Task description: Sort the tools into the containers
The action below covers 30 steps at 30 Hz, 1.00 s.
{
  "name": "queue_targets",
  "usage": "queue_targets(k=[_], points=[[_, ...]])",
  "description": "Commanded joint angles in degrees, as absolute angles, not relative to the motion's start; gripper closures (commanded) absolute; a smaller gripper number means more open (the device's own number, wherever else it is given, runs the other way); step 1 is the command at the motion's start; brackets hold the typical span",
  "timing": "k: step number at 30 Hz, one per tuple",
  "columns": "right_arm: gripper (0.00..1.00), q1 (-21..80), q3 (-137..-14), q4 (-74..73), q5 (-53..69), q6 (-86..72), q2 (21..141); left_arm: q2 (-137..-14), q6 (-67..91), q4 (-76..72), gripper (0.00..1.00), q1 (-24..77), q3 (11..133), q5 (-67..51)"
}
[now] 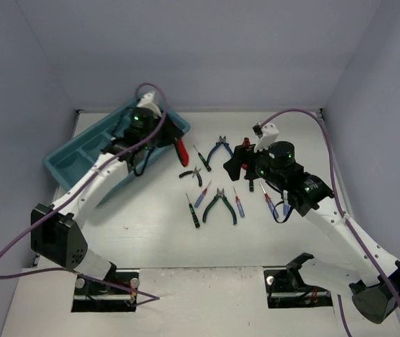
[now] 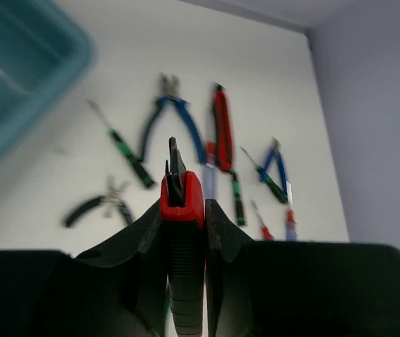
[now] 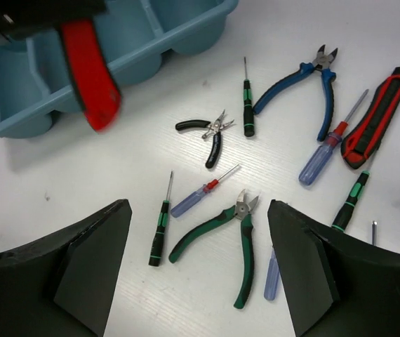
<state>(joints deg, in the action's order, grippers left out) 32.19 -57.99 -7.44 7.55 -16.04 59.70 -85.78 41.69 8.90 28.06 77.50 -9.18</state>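
Note:
My left gripper (image 2: 184, 210) is shut on a red-handled cutter (image 2: 182, 200), held in the air beside the right end of the teal tray (image 1: 74, 163). From above, the cutter's red handle (image 1: 181, 151) hangs just off the tray's right corner. My right gripper (image 3: 198, 207) stands open above the loose tools, with nothing between its fingers. Below it on the table lie green-handled pliers (image 3: 236, 235), a green screwdriver (image 3: 159, 228) and a blue screwdriver (image 3: 196, 196). Further off lie small black pliers (image 3: 210, 130), blue pliers (image 3: 305, 77) and a red-and-black knife-like tool (image 3: 377, 119).
The tools are spread over the middle of the white table between the arms (image 1: 214, 189). The tray's compartments (image 3: 151, 35) have inner dividers. Grey walls close in the back and both sides. More screwdrivers lie under my right arm (image 1: 270, 202).

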Motion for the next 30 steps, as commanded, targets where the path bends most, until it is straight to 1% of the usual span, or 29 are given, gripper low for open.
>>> queue_targets(k=[1,7,9,12,16,19,20,23,27,29,30], points=[[0.23,31.42,-57.17,-4.36,3.26,-15.57,57.83,-81.46,37.47,12.79,0.96,15.31,79.00,-13.63],[0.23,30.13,-56.18,-5.68,1.95,-14.71,58.73,-85.88,32.71,16.98,0.95,-3.35,80.82,-17.99],[0.23,29.58,-55.81,-5.90,1.92,-14.40,59.35,-89.79,32.68,17.62,0.93,-7.36,82.17,-20.63],[0.23,28.45,-55.64,-6.07,1.68,-14.06,60.04,-94.34,32.24,19.01,0.87,-11.27,84.04,-22.07],[0.23,25.22,-55.74,-6.25,1.40,-14.42,61.63,-99.34,31.81,20.60,0.72,-13.75,86.06,-22.06],[0.23,22.15,-56.20,-6.55,1.02,-15.64,63.54,-102.26,31.20,22.28,0.56,-14.38,88.59,-21.91],[0.24,21.45,-56.44,-6.59,0.78,-15.98,64.79,-103.49,30.93,22.85,0.48,-14.54,89.33,-21.82],[0.24,19.49,-58.03,-6.94,-1.52,-16.52,69.33,-104.89,30.01,25.40,0.33,-14.66,92.27,-21.30],[0.25,18.43,-61.57,-6.94,-3.51,-17.15,77.17,-102.61,29.77,28.10,0.25,-14.67,93.87,-20.47],[0.25,17.72,-63.58,-6.94,-5.45,-17.97,80.86,-100.53,29.31,29.78,0.13,-14.50,94.06,-19.64],[0.26,17.32,-64.97,-6.94,-5.97,-18.80,83.32,-98.86,29.15,30.55,0.09,-14.44,94.16,-18.96]])
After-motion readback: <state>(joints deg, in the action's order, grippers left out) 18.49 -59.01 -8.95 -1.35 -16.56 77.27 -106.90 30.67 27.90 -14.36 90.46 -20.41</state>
